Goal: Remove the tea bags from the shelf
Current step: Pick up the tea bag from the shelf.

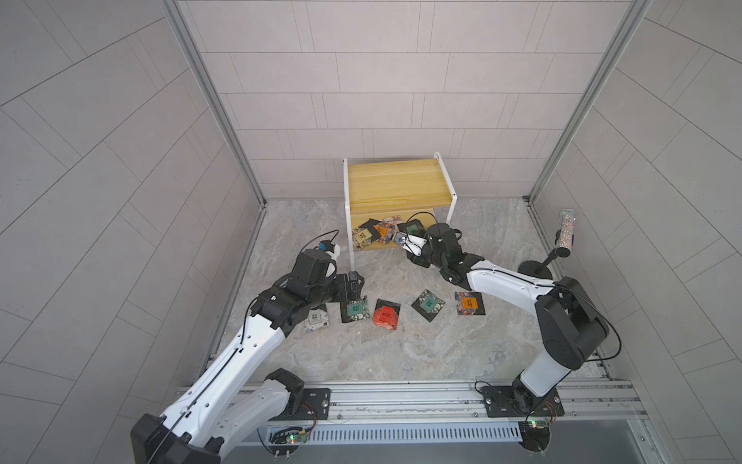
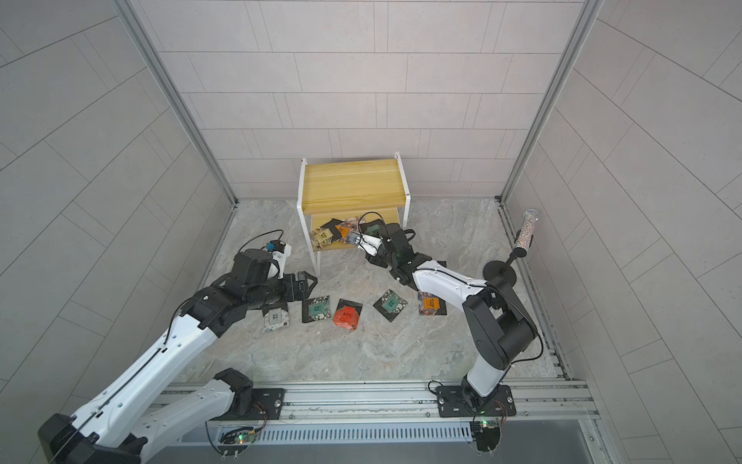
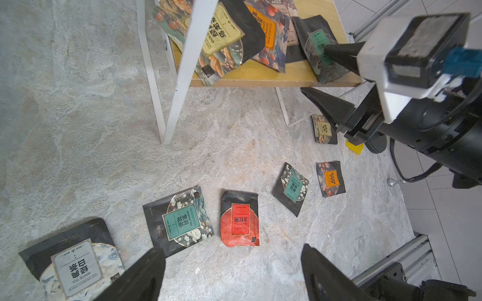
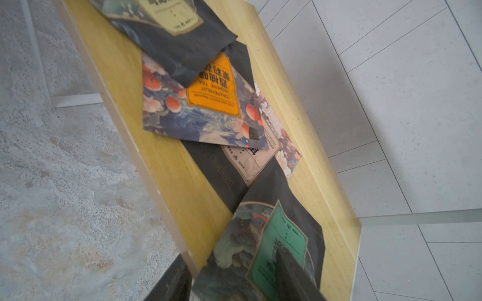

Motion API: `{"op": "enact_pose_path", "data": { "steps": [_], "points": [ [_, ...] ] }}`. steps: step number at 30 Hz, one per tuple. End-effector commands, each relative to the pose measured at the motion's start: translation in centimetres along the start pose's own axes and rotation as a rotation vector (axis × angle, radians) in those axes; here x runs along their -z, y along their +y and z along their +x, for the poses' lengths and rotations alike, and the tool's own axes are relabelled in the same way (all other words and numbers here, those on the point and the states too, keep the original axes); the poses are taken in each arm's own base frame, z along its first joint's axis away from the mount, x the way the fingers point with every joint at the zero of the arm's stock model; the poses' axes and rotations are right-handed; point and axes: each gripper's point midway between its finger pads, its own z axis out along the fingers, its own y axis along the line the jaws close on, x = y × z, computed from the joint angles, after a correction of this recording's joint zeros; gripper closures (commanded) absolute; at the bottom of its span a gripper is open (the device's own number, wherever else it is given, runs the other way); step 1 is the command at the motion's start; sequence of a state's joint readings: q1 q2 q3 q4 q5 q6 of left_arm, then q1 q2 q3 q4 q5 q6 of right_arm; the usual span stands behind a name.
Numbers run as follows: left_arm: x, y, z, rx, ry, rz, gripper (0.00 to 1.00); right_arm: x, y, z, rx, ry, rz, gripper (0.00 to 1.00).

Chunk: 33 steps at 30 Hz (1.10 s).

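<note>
The right fingers [image 3: 339, 53] stand apart. One lies on the green bag [image 4: 284, 234] and one is under the low board of the shelf [image 1: 397, 180]. The left fingers [image 3: 146, 273] are wide apart and hold nothing, above the surface [image 1: 361, 353]. The bags [image 3: 240, 221] are flat black-edged squares with colored labels. Four show on the shelf and six lie on the surface.
</note>
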<state>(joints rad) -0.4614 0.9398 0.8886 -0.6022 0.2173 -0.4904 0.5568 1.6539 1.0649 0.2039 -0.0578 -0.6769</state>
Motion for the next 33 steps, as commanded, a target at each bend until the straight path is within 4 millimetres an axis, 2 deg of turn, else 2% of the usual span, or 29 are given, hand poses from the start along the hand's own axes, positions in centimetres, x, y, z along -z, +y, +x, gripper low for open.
{"op": "enact_pose_path", "data": {
  "steps": [1, 8, 13, 15, 24, 33],
  "points": [
    [-0.1, 0.0, -0.2, 0.005, -0.003, 0.004, 0.11, 0.9, 1.2, 1.2, -0.016, 0.049, -0.037, 0.51],
    [-0.1, 0.0, -0.1, 0.009, -0.003, 0.007, 0.11, 1.7, 0.6, 0.9, -0.015, 0.049, -0.022, 0.64],
    [0.0, 0.0, 0.0, 0.014, -0.005, 0.008, 0.11, 2.6, 0.2, 0.5, -0.016, 0.042, -0.004, 0.67],
    [0.0, 0.0, 0.0, 0.016, -0.005, 0.009, 0.11, 3.0, 0.0, 0.4, -0.013, 0.038, 0.007, 0.72],
    [0.0, -0.2, -0.2, 0.025, -0.011, 0.02, 0.11, 5.4, -1.0, -1.3, 0.023, -0.005, 0.057, 0.87],
    [0.0, -0.4, -0.3, 0.028, -0.014, 0.033, 0.11, 8.6, -0.8, -3.1, 0.076, -0.046, 0.091, 0.92]
  ]
}}
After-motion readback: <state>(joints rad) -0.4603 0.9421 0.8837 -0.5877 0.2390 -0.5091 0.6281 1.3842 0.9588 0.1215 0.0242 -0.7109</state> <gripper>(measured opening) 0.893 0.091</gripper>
